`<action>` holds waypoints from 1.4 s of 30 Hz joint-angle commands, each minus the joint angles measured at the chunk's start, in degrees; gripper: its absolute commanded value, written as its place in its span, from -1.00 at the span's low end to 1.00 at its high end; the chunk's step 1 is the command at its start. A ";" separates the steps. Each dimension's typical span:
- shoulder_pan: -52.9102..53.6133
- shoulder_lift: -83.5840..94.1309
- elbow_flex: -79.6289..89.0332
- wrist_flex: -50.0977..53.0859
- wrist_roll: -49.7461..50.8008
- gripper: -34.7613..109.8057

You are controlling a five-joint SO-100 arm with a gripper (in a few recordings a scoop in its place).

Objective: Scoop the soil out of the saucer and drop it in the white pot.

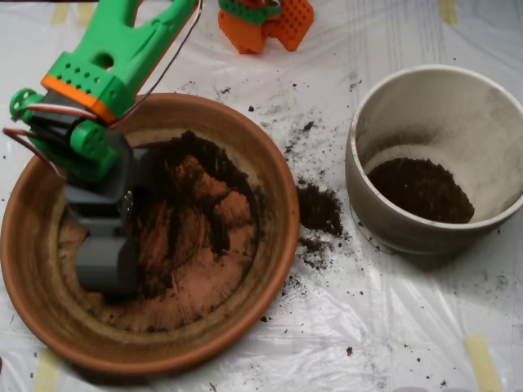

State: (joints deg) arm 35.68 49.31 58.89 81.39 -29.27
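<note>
Gripper (106, 265) down inside the saucer (270, 245), hard by its left wall, jaws apparently closed on the soil (192, 175) spread right of it. White pot (384, 220) sits clear of the saucer's right rim, spilled soil (319, 208) on the worktop (392, 327) between.

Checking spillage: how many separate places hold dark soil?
3: inside the wide terracotta saucer under the grey scoop, at the off-white ceramic pot's bottom, and spilled soil on plastic sheeting between them.
</note>
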 commanded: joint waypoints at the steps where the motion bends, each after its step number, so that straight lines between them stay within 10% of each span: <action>1: -0.97 15.12 20.74 -10.11 -0.79 0.12; 25: 5.54 39.02 55.63 -21.01 4.83 -0.27; 42: -2.64 26.46 44.30 -11.25 7.56 -0.40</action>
State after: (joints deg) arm 36.04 81.30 104.77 63.72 -20.30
